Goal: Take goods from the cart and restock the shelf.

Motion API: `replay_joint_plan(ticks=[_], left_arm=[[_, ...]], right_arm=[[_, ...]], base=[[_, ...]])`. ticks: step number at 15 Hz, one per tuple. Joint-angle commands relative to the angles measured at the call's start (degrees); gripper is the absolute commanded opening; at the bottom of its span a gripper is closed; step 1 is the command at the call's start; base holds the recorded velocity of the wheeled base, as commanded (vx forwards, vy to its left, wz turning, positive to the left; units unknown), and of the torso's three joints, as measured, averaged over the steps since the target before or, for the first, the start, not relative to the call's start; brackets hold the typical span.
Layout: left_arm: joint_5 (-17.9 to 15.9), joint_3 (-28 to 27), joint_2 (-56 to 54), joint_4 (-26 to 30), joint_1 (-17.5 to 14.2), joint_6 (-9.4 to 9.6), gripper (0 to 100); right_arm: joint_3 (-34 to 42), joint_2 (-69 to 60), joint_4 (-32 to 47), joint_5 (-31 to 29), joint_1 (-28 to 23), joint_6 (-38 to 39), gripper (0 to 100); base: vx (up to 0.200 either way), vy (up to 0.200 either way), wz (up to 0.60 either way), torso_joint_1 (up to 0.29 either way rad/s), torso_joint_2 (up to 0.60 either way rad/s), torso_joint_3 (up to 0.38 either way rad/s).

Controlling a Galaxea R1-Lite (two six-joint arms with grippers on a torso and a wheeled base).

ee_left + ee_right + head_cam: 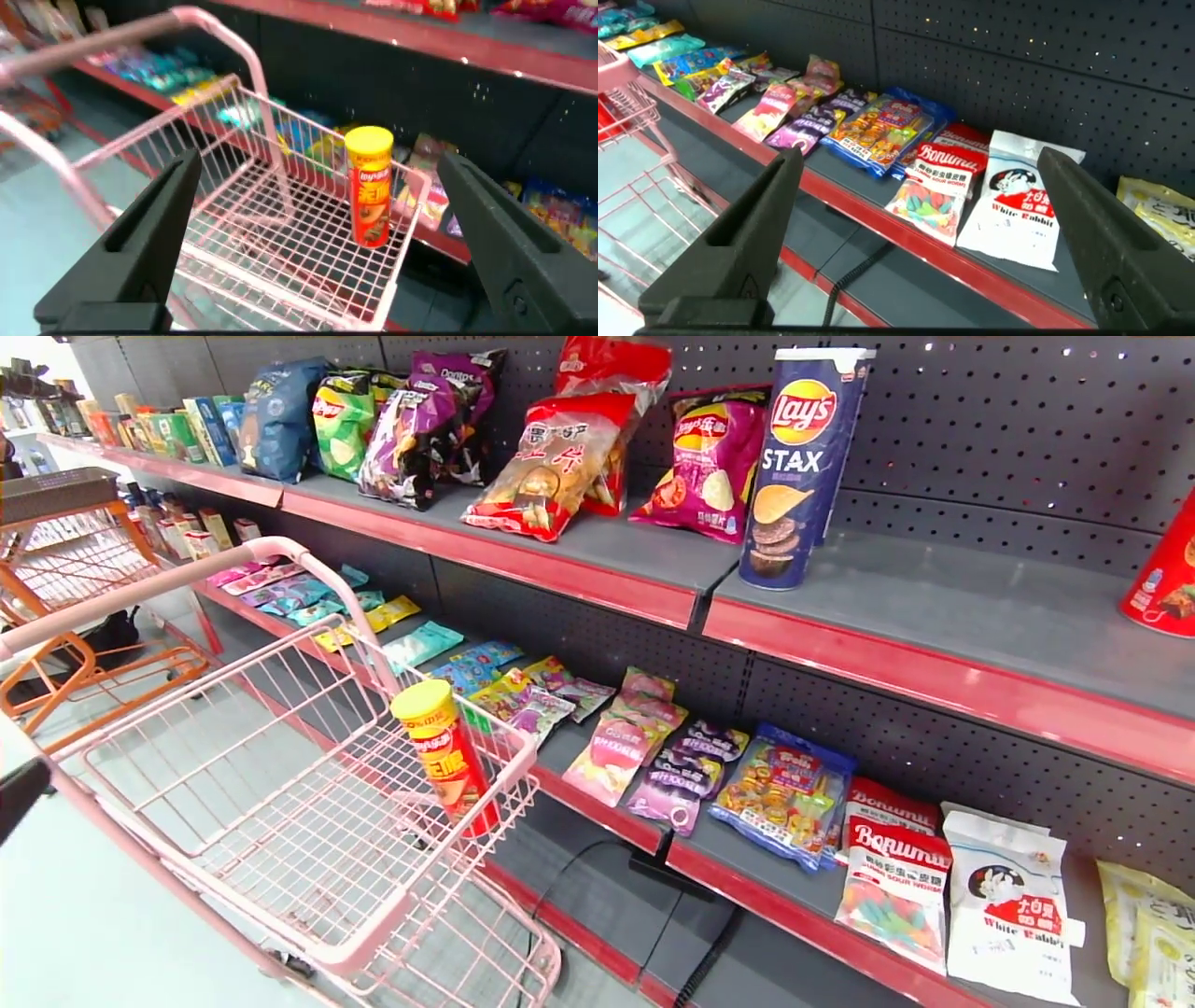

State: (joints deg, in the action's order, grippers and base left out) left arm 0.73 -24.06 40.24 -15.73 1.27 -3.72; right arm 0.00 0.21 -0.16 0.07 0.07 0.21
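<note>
Pink cart (140,595), 8 o'clock in the head view: one red-and-yellow chip can (446,761), upright in the basket corner nearest the shelf (934,683). Upper board: one blue chip can (803,467) upright at 1 o'clock, then open grey board towards 3 o'clock, and one red tub (1162,579) at the edge. Left gripper (318,168): fingers spread wide, facing the cart. Right gripper (920,159): fingers spread wide, in front of lower-shelf candy packets (878,121).

Head: high, down on cart (140,593), shelf (934,607). Left wrist: cart. Right wrist: shelf.
</note>
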Motion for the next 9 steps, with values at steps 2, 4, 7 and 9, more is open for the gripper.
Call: replay_joint_plan(ticks=[2, 4, 7, 9], left_arm=[[-4.69, 0.42, 37.28, -15.91, -0.92, -0.68, 100], [-9.26, 0.25, 46.42, -21.10, -0.30, -0.68, 100], [-10.49, -1.42, 59.34, -33.93, 1.02, -0.50, 100], [-11.01, -4.85, 65.23, -36.39, 1.28, -0.50, 100]], right_arm=[[0.00, -0.03, -0.02, 0.01, 0.01, -0.03, 100], [0.00, -0.03, -0.02, 0.01, 0.01, -0.03, 100], [0.00, -0.03, -0.02, 0.01, 0.01, -0.03, 100], [0.00, -0.03, -0.02, 0.01, 0.10, -0.12, 100]], base=[[0.000, 0.000, 0.00, 0.000, 0.00, 0.000], [0.000, 0.000, 0.00, 0.000, 0.00, 0.000], [0.000, 0.000, 0.00, 0.000, 0.00, 0.000], [0.000, 0.000, 0.00, 0.000, 0.00, 0.000]])
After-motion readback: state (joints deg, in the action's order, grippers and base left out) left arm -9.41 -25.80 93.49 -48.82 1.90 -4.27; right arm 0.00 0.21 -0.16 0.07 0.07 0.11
